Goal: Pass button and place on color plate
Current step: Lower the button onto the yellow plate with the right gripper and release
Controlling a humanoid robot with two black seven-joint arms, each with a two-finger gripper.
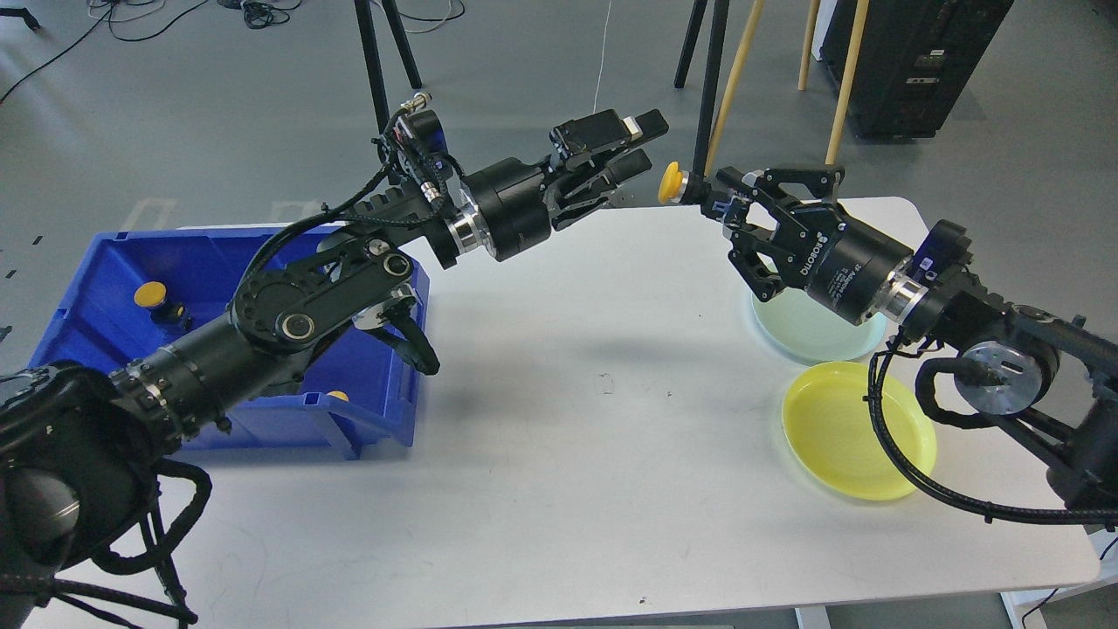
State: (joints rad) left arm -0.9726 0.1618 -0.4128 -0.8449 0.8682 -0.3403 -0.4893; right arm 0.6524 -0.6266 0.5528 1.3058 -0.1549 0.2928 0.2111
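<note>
The right gripper [709, 194] was clamped on the yellow button [671, 182] above the table [559, 489]; the left gripper [642, 144] stood apart, empty. The handover looked done; placing on the yellow plate [838, 454] remained.

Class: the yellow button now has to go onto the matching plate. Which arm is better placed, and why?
The right arm. Its tool grips the yellow button, and the yellow plate lies on its side of the table. The left tool is open and empty.
</note>
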